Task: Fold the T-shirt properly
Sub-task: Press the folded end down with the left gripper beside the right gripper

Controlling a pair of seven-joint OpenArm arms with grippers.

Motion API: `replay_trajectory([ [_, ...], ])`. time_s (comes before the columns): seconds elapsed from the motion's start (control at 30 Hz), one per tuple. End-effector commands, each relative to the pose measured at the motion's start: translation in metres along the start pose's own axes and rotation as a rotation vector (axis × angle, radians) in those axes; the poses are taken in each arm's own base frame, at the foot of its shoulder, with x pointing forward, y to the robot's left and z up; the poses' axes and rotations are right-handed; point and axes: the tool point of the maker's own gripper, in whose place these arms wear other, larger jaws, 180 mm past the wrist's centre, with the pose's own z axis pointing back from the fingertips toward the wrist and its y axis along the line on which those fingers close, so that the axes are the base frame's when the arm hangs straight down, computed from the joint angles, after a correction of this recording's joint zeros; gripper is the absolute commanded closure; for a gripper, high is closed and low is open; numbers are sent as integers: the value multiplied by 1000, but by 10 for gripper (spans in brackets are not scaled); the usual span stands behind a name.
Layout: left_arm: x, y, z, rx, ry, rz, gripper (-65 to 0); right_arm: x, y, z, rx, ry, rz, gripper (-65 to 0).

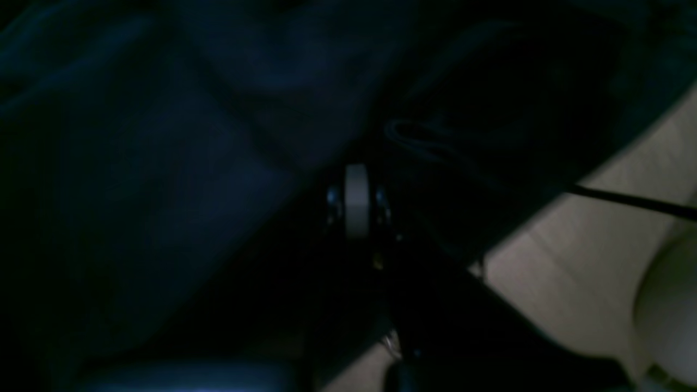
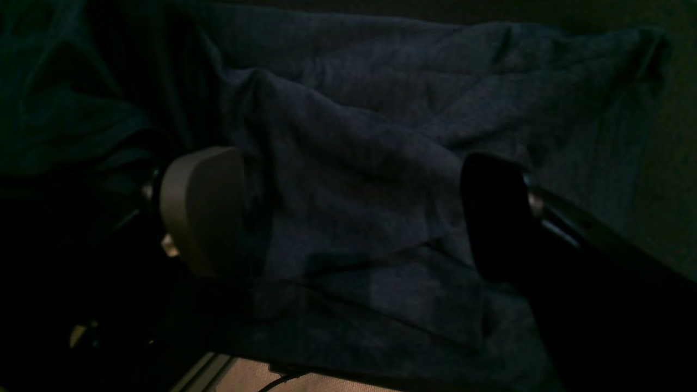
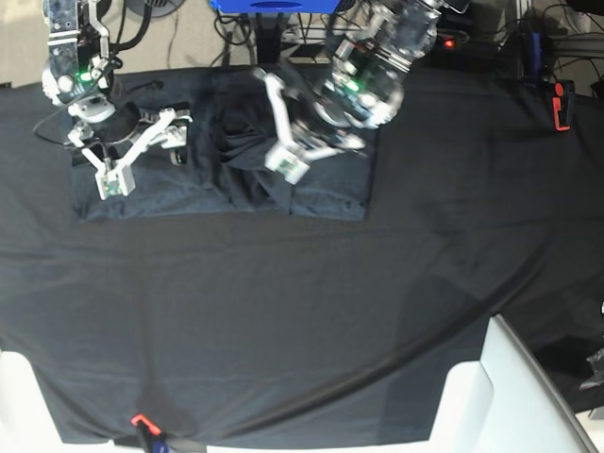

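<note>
Black tablecloth [image 3: 283, 311] carries the T-shirt [image 3: 226, 184] at eleven o'clock, mid-fold, as the left gripper [image 3: 288, 162], jaws pressed together, hangs over it and the right gripper [image 3: 142, 151], jaws spread, straddles cloth, apparently needing to pinch next.

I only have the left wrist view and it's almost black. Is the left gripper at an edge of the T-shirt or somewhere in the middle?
Observer: In the base view the left gripper is over the middle of the T-shirt, above a bunched patch and not at an edge.
Operator: And the other arm?
Observer: The right gripper is open at the shirt's other end. One finger sits on either side of a raised fold of fabric.
</note>
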Motion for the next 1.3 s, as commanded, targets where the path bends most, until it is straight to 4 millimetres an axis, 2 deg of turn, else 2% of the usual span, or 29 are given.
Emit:
replay_trajectory([
  [0.0,14,-6,3,-14,-44,-9,0,10,-1,2,0,-39,3,-597],
  [0.27,8,-44,1,-95,-24,-98,0,10,-1,2,0,-37,3,-597],
  [0.37,9,-59,8,-128,-38,-162,0,10,-1,2,0,-37,3,-597],
  [0.47,17,-62,18,-133,-72,-189,0,11,-1,2,0,-39,3,-597],
  [0.57,16,-55,22,-119,-78,-185,0,11,-1,2,0,-40,4,-597],
  [0.8,14,-5,19,-9,-61,-98,0,11,-1,2,0,-40,4,-597],
  [0.93,-4,22,12,44,-10,-41,0,11,-1,2,0,-40,4,-597],
  [1.13,-7,32,2,54,16,-33,0,11,0,2,3,-40,3,-597],
  [1.27,5,31,-4,51,2,-25,0,11,0,2,2,-40,3,-597],
])
